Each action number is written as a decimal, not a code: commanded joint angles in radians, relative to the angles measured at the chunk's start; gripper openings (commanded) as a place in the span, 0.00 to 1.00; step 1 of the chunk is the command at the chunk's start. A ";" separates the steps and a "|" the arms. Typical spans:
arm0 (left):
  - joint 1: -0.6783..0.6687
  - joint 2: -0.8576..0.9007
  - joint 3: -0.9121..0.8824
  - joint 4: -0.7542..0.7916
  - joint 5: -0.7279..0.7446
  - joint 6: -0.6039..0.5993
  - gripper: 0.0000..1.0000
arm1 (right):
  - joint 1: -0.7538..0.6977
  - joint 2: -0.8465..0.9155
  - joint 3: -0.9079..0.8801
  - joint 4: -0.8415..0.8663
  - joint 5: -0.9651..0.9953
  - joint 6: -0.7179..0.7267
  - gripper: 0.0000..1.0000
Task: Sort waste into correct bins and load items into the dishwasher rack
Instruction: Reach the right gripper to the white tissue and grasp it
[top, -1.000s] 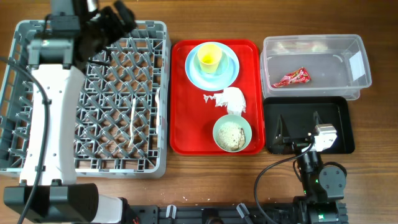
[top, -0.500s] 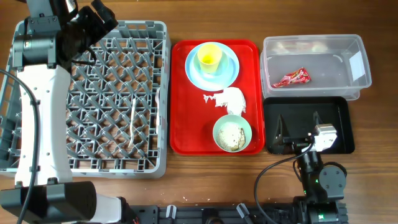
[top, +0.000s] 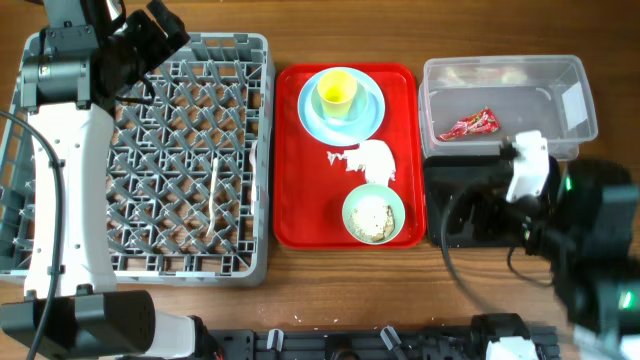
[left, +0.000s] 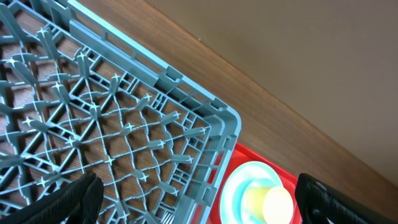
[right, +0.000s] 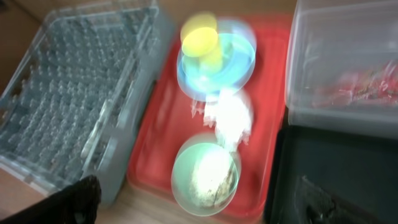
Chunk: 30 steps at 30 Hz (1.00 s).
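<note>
Cutlery first: a slim white plastic utensil (top: 214, 186) lies in the large square grey plastic dishwasher rack (top: 200, 270) by the worktop's left edge, its long axis running from near edge to far edge. A crinkled red wrapper (top: 467, 125) lies in the clear plastic rectangular tub (top: 440, 75) at the far right corner, slanting from near-left to far-right. The left gripper (left: 199, 202), over the rack's far side, gapes wide and holds nothing. The right gripper (right: 199, 202), blurred above the shallow black rectangular tray (top: 435, 175), is likewise spread and empty.
</note>
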 joint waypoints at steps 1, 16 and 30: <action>0.005 0.001 -0.003 0.000 -0.002 0.005 1.00 | 0.003 0.216 0.145 -0.030 -0.202 0.163 0.88; 0.005 0.001 -0.003 -0.001 -0.002 0.005 1.00 | 0.412 0.898 0.105 0.405 0.557 0.301 0.71; 0.005 0.001 -0.003 0.000 -0.002 0.005 1.00 | 0.410 0.963 0.296 0.289 0.580 0.265 0.12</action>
